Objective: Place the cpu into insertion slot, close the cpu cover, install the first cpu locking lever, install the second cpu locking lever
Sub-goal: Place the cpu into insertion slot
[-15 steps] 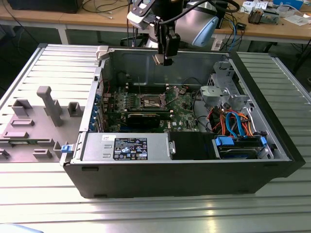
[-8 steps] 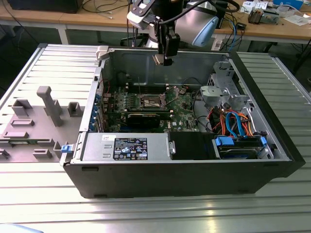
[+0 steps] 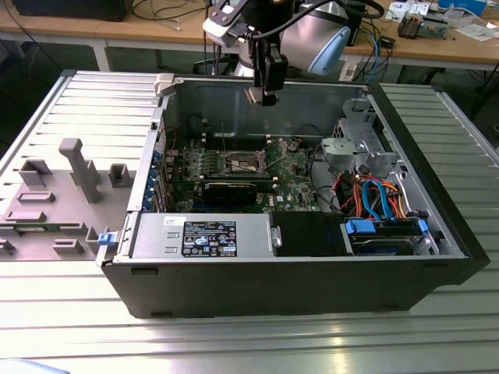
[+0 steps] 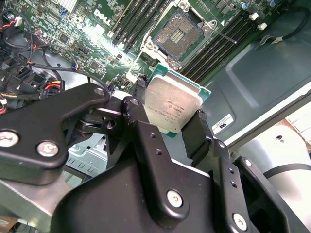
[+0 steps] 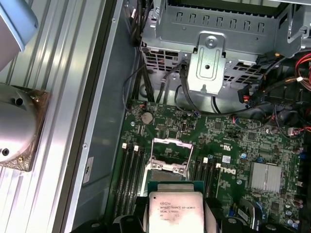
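1. On the exterior view's left, a grey holder block (image 3: 78, 175) sits on the table beside the open computer case (image 3: 296, 269).
2. In the middle, the gripper (image 3: 263, 92) hangs above the green board (image 3: 300, 183), clenched on the edges of the cpu (image 4: 172, 104).
3. Below it, the insertion slot (image 4: 177, 33) lies bare. The chip is not yet seated, and the closing and both lever steps are undone.

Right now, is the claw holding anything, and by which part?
Yes. The claw holds the cpu, pinched by two opposite side edges, with its metal top left uncovered.
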Tool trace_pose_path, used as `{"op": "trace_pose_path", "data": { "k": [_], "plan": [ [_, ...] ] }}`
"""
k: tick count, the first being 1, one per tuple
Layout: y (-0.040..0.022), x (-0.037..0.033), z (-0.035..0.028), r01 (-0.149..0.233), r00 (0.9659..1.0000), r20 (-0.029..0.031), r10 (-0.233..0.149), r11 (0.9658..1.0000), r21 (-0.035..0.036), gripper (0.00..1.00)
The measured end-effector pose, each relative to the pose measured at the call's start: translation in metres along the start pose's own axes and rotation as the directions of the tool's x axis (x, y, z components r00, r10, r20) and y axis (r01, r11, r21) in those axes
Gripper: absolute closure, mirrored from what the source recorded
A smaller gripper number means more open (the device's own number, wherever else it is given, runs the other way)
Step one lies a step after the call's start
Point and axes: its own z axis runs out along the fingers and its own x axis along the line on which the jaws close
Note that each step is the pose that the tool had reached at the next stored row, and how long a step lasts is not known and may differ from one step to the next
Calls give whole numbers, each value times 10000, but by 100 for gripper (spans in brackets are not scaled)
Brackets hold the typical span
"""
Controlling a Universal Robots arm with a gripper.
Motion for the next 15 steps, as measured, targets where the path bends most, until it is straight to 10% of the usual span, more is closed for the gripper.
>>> {"op": "trace_pose_path", "data": {
  "k": [15],
  "plan": [
    [0, 0, 2, -99, 10000, 8, 99, 10000, -3, 45]
  ]
}}
